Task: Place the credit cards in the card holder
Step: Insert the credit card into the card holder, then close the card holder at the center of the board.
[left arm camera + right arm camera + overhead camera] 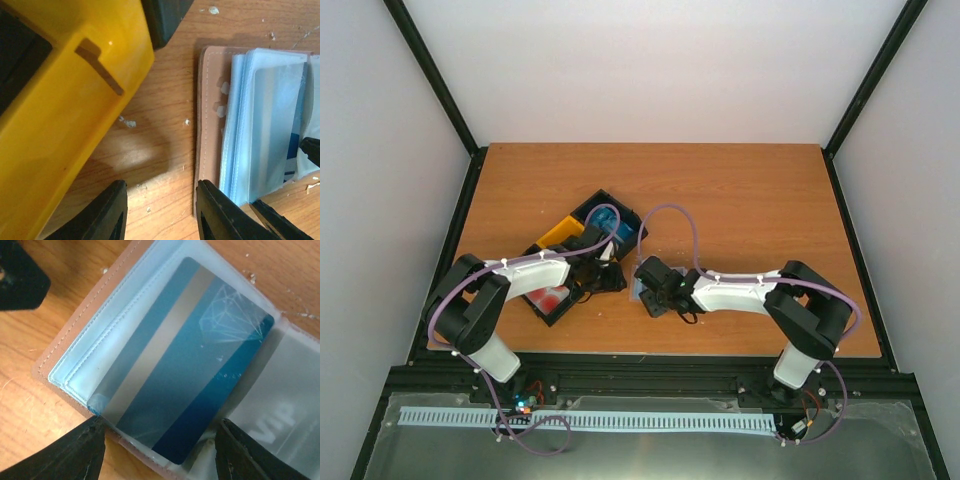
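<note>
The card holder (55, 347) lies open on the table, pinkish-tan with translucent pockets; it also shows in the top view (638, 290) and in the left wrist view (207, 115). A blue credit card (185, 365) sits largely inside one pocket, its near corner bare. My right gripper (160, 460) is open, one finger on each side of that card's near end; I cannot tell if they touch it. My left gripper (162, 215) is open and empty over bare wood, its right finger (220, 212) at the holder's leather edge. More cards, blue (605, 222) and red (552, 298), lie in the bins.
A yellow bin (60, 100) stands just left of my left gripper, with black bins (610, 205) around it at the table's middle left. A grey card marked VIP (280, 415) sits in the holder's neighbouring pocket. Both arms meet close together near the table's front.
</note>
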Robot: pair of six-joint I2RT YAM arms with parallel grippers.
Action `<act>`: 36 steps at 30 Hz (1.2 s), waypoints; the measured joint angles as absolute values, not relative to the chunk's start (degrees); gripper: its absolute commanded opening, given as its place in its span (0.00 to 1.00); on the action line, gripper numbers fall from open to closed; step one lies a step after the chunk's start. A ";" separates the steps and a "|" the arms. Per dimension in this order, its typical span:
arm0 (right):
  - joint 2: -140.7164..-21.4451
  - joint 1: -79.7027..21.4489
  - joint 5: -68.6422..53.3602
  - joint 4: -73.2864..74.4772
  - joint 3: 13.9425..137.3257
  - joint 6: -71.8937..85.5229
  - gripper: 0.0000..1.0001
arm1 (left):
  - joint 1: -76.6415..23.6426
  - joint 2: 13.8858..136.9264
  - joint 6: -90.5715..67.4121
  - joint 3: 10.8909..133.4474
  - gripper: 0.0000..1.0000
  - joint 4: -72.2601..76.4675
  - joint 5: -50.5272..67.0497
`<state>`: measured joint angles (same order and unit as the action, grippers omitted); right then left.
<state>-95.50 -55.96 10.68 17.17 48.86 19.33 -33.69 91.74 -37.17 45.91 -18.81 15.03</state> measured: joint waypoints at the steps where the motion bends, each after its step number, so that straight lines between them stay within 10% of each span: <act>1: -96.12 -55.99 11.33 17.06 49.39 19.27 0.59 | -33.69 91.74 -37.28 45.91 0.39 -18.76 15.29; 11: -97.32 -56.80 13.91 16.25 50.00 18.74 0.59 | -33.63 91.74 -38.22 45.45 0.38 -17.93 16.88; 25: -80.84 -52.80 13.89 23.86 49.87 35.90 0.66 | -33.58 91.74 -41.15 45.47 0.68 -16.51 20.49; 36: -80.62 -45.91 14.11 35.57 44.95 48.58 0.66 | -33.47 94.61 -44.16 47.77 0.73 -14.61 24.43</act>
